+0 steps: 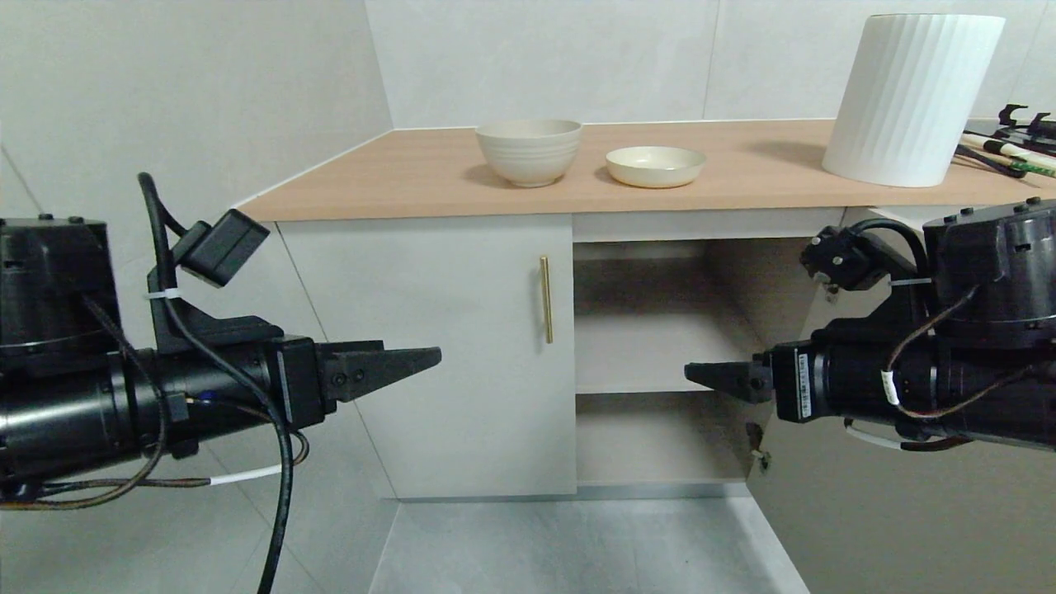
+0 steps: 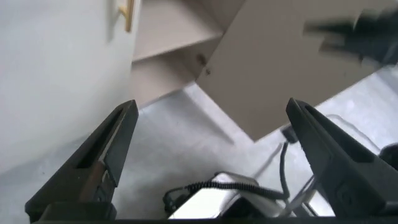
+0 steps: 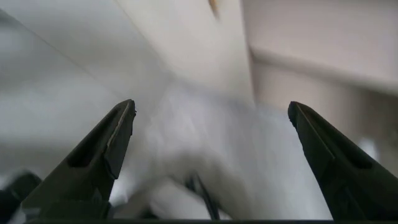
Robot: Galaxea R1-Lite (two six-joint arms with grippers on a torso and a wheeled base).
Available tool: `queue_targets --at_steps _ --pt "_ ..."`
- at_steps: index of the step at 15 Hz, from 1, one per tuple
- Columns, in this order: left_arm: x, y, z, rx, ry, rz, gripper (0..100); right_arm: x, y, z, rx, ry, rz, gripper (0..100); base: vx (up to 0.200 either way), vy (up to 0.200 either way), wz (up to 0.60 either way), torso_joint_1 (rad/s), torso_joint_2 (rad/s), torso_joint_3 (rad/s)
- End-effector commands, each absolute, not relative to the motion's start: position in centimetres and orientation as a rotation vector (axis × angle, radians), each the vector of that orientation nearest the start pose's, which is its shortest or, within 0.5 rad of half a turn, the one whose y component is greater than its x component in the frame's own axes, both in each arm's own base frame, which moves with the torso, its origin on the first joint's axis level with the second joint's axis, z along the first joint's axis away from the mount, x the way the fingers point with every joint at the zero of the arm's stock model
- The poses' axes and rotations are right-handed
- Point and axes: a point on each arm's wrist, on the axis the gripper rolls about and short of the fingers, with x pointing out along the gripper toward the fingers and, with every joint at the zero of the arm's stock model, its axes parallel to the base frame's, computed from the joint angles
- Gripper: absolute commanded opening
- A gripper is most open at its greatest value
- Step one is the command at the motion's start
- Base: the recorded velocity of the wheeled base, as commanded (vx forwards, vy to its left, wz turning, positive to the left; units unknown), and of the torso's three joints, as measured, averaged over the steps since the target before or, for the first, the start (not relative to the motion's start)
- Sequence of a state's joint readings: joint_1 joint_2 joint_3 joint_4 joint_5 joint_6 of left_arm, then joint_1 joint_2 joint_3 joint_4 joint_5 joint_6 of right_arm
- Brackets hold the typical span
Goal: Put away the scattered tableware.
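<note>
A cream ribbed bowl [image 1: 529,151] and a shallow cream dish [image 1: 656,166] sit side by side on the wooden countertop [image 1: 396,177]. Below them the cabinet's right half stands open, showing a bare shelf [image 1: 652,351]. My left gripper [image 1: 433,357] hangs low in front of the shut left cabinet door [image 1: 445,346], and its fingers [image 2: 102,155] are spread wide with nothing between them. My right gripper [image 1: 691,375] hovers at the open compartment, level with the shelf, pointing left. Its fingers [image 3: 102,152] are also wide apart and hold nothing.
A tall white ribbed container [image 1: 912,97] stands at the counter's right, with pens and black clips [image 1: 1011,148] beyond it. The shut door has a brass handle [image 1: 545,299]. The swung-out right door [image 2: 280,62] stands by my right arm. Grey tiled floor [image 1: 577,544] lies below.
</note>
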State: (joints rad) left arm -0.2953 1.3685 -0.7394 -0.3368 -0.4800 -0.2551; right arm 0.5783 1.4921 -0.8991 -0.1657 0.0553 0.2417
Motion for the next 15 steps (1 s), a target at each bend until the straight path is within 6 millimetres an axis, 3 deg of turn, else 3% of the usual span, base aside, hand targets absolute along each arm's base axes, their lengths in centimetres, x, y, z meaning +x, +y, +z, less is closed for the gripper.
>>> queue_targets --at_steps 1,8,15 --pt "20.44 -7.29 22.67 -0.272 0.376 -0.731 100 21.13 13.92 23.29 0.125 0.465 0.565 100 0.0 0.0 0.0 0.0 0.0 0.0" --pt "19.66 -7.1 23.26 -0.271 0.342 -0.743 100 20.47 13.48 24.01 0.129 0.441 0.567 100 0.0 0.0 0.0 0.0 0.0 0.0" --pt "19.8 -7.14 23.14 -0.273 0.349 -0.742 100 20.28 13.36 23.99 0.129 0.443 0.566 100 0.2 0.0 0.0 0.003 0.0 0.0"
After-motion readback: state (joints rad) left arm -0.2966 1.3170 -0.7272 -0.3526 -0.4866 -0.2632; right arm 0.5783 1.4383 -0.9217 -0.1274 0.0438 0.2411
